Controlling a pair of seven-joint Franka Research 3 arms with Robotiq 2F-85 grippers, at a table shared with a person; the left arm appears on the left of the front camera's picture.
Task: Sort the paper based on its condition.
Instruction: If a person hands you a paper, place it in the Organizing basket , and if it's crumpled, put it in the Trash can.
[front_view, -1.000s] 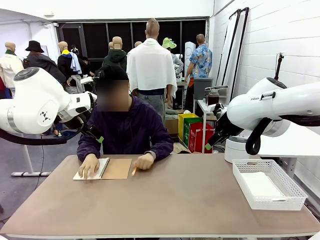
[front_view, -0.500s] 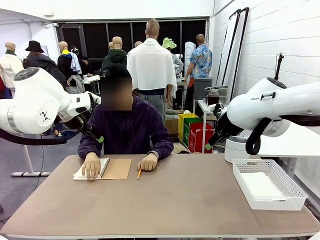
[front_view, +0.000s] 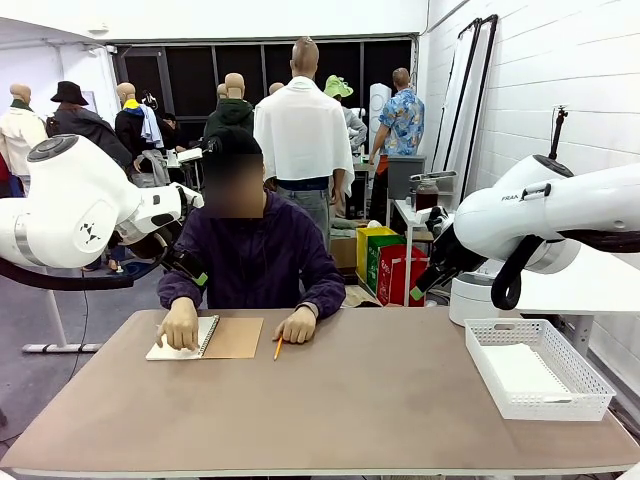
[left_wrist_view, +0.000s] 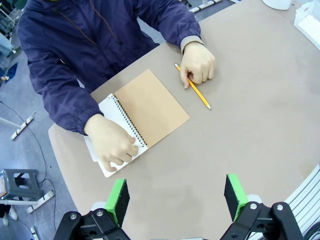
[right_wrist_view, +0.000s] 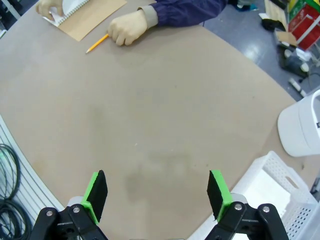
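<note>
A spiral notebook (front_view: 232, 337) lies open at the table's far left, its brown cover (left_wrist_view: 152, 105) folded out. The person's hand (left_wrist_view: 112, 145) presses on its white page, which is still bound in. Their other hand (left_wrist_view: 199, 62) rests beside a yellow pencil (left_wrist_view: 196, 92). A loose white sheet of paper (front_view: 518, 368) lies flat in the white tray (front_view: 590, 385) at the right. My left gripper (left_wrist_view: 175, 200) hangs open high above the notebook. My right gripper (right_wrist_view: 156, 192) is open too, above the bare middle of the table, holding nothing.
The white mesh tray (right_wrist_view: 295, 180) sits near the table's right edge. A white cylindrical bin (right_wrist_view: 300, 130) stands on the table behind it. The brown tabletop (front_view: 350, 400) is bare between notebook and tray. The person sits at the far side.
The person has laid the pencil down beside their hand and shifted the other hand slightly on the notebook page. Neither arm has moved.
</note>
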